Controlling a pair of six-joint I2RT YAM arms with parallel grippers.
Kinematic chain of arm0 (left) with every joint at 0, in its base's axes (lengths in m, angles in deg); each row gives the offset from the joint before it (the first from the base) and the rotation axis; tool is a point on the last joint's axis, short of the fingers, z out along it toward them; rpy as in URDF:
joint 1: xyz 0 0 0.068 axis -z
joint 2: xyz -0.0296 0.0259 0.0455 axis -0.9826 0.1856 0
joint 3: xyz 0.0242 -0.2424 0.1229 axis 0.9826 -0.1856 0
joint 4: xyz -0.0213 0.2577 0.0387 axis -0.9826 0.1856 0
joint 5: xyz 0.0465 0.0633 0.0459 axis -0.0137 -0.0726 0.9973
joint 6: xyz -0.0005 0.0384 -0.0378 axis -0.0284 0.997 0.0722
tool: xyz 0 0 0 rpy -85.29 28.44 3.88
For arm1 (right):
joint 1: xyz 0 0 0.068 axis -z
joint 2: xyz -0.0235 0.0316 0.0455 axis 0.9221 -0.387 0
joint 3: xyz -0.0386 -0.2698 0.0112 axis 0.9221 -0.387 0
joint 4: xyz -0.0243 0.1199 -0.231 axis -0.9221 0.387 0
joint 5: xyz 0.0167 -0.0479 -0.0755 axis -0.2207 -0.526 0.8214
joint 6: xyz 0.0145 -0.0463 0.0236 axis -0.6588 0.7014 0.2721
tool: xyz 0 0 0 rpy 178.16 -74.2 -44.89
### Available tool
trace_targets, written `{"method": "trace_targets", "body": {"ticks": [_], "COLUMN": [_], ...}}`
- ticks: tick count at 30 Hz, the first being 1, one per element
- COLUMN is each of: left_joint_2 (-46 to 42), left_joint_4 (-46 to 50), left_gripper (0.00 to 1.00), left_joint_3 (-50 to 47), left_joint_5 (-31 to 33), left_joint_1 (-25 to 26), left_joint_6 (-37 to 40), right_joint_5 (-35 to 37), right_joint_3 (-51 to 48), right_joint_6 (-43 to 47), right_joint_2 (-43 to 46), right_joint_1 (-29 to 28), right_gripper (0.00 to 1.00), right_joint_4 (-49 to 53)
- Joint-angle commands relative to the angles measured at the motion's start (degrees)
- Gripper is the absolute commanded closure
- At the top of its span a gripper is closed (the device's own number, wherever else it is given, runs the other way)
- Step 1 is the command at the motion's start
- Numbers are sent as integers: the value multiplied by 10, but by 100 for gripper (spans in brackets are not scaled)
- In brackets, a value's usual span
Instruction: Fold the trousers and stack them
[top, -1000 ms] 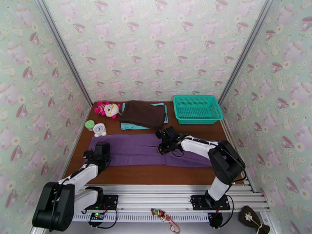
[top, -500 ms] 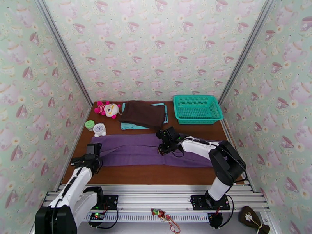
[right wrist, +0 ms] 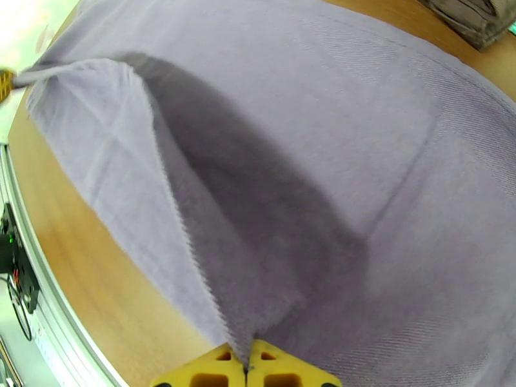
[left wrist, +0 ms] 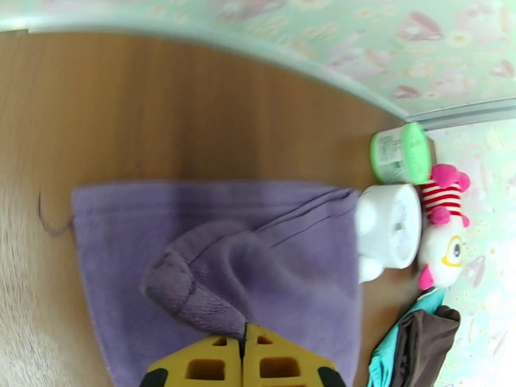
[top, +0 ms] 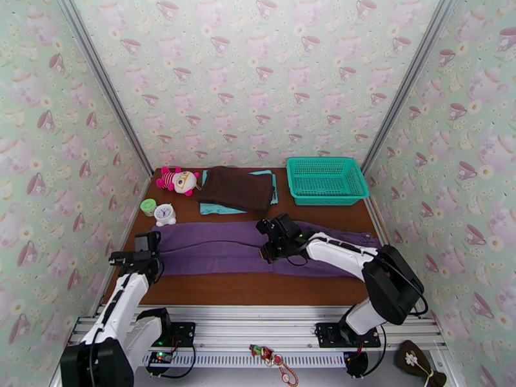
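Note:
The purple trousers (top: pixel 219 248) lie stretched left to right across the brown table. My left gripper (top: pixel 155 245) is at their left end. In the left wrist view its yellow fingertips (left wrist: pixel 244 357) are shut on a bunched fold of the trousers (left wrist: pixel 213 266). My right gripper (top: pixel 266 251) is over the middle of the trousers. In the right wrist view it (right wrist: pixel 247 370) is shut on a raised ridge of the trousers (right wrist: pixel 335 156), and the fabric is tented up toward the fingers.
A teal basket (top: pixel 326 180) stands at the back right. A dark brown garment (top: pixel 235 188) lies on a light teal cloth (top: pixel 209 209) behind the trousers. A plush toy (top: pixel 177 180), a white clock (top: pixel 165 215) and a green tub (top: pixel 149 206) sit at the back left, close to my left gripper.
My left arm swung out to the left, and its gripper closed on the left end of the trousers. The right gripper kept its pinch and barely shifted.

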Motion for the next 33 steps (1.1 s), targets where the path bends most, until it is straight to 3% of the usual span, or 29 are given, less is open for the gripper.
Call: {"method": "trace_targets", "body": {"ticks": [1,4,6,9,14,18,22,25,29,33], "left_joint_2": [14,3,-13,-36,-87,-107,-59,18,128,173], "left_joint_4": [48,42,32,38,49,34,-50,-66,-39,-75], "left_gripper": [92,87,81,60,53,50,45,41,33,27], "left_joint_3": [25,6,-10,-17,-24,-9,16,52,125,123], "left_joint_5": [15,-22,-36,-43,-39,-19,-133,-193,-155,-198], "left_joint_1": [-25,-51,-57,-62,-62,-62,-49,-1,169,229], "left_joint_6": [52,42,44,58,78,151,294,347,431,446], "right_joint_5": [16,31,43,63,83,113,114,69,6,22], "right_joint_3": [-21,-45,-61,-74,-60,-43,-54,-95,-173,-198], "right_joint_6": [-4,-19,-29,-34,-34,-38,-83,-140,-227,-242], "right_joint_2": [18,26,35,50,74,85,80,81,98,132], "right_joint_1": [-18,-25,-25,-25,-25,-22,26,80,169,222], "right_gripper": [85,80,67,52,45,40,37,36,35,36], "right_joint_4": [11,0,-5,-2,10,15,4,-40,-126,-111]}}
